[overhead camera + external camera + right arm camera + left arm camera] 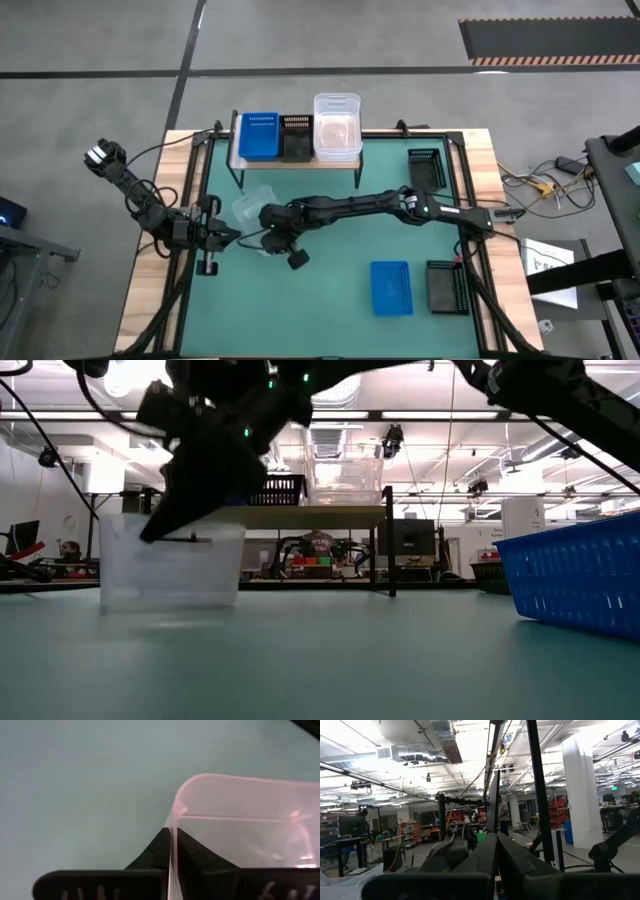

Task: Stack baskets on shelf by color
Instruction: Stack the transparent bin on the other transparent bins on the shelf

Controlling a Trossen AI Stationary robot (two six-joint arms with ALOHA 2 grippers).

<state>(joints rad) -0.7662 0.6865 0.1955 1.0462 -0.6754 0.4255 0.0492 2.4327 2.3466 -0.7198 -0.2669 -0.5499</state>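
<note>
Right claw (pixel 171 851) pinches clear basket (pixel 250 825) wall, shelf (pixel 296 162) nearby

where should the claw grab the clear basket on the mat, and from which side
Best by a thin side wall near a corner, coming from above: the clear basket sits upright and open-topped, so one finger can go inside and one outside. The right claw already pinches its rim like that. The left claw waits at the table's left edge.
</note>
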